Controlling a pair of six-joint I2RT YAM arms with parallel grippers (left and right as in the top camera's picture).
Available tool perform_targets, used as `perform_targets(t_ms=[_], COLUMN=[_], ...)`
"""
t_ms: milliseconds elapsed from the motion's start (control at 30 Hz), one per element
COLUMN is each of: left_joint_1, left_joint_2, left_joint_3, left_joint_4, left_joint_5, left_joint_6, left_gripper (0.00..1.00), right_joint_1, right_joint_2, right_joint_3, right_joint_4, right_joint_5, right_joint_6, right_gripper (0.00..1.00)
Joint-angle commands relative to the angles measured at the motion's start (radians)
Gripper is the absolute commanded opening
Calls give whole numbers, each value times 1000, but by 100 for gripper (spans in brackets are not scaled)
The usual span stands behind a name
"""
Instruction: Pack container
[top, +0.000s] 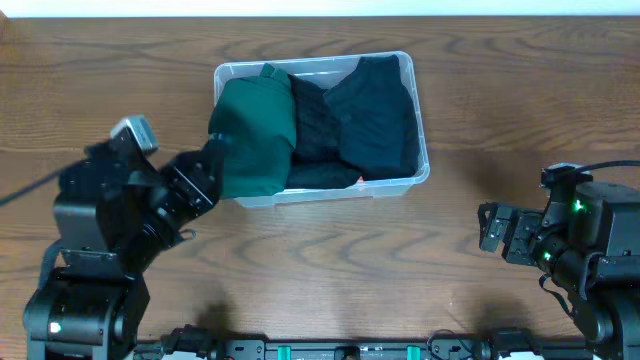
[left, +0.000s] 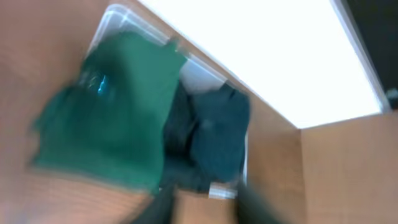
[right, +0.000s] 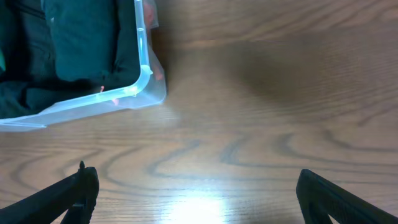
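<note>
Going by the overhead view, the container (top: 408, 184) sits on the desk (top: 330, 270) toward 12 o'clock, long side running 9 to 3.

- Contents: a green garment (top: 255, 130) fills the 9 o'clock end. A black garment (top: 315, 125) lies in the middle and a dark teal garment (top: 380, 115) is at the 3 o'clock end. The three are packed touching each other.
- The green garment overhangs the rim at 9 o'clock and at the 7 o'clock corner, hiding that part of the wall.
- Left hand (top: 212, 160): just outside the container at its 8 o'clock corner, tips well above the overhanging green edge.
- The left wrist view is badly blurred. Both fingers (left: 163, 206) show as dark smears at 6 o'clock with a narrow gap between them; the hand is closing, nothing in it. The green garment (left: 118, 112) is up at 10 o'clock in that view, and the dark teal garment (left: 217, 137) is near centre.
- Right hand (top: 495, 228): well apart from the container, at its 4 o'clock, raised high over bare desk.
- In the right wrist view the right hand (right: 196, 180) has its fingers spread wide at 7 and 5 o'clock, released and holding nothing.
- The same view shows the container corner (right: 144, 74) at 10 o'clock, with the dark teal garment (right: 81, 43) pressed against the clear wall inside.
</note>
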Motion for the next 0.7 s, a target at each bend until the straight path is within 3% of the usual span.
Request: perform_targets(t_ms=[0,200,367,467,667], left_joint_1=[0,0,0,0,0], left_joint_2=[32,198,341,403,464], left_joint_3=[11,11,-10,-10,-10], left_joint_4=[49,71,167,172,106], left_joint_5=[-25,60,35,-32,-131], left_joint_6=[206,122,32,39,159], left_gripper=[6,6,6,6,6], right_joint_1=[-7,-7,-8,-7,-7], right_joint_2=[-3,-3,-3,-3,-3], right_joint_3=[-3,-3,-3,-3,-3], right_joint_4=[-1,-1,-1,-1,-1], right_joint_5=[4,3,3,4,3], right_joint_6=[-13,-13,-13,-13,-13], right_gripper=[99,99,99,99,99])
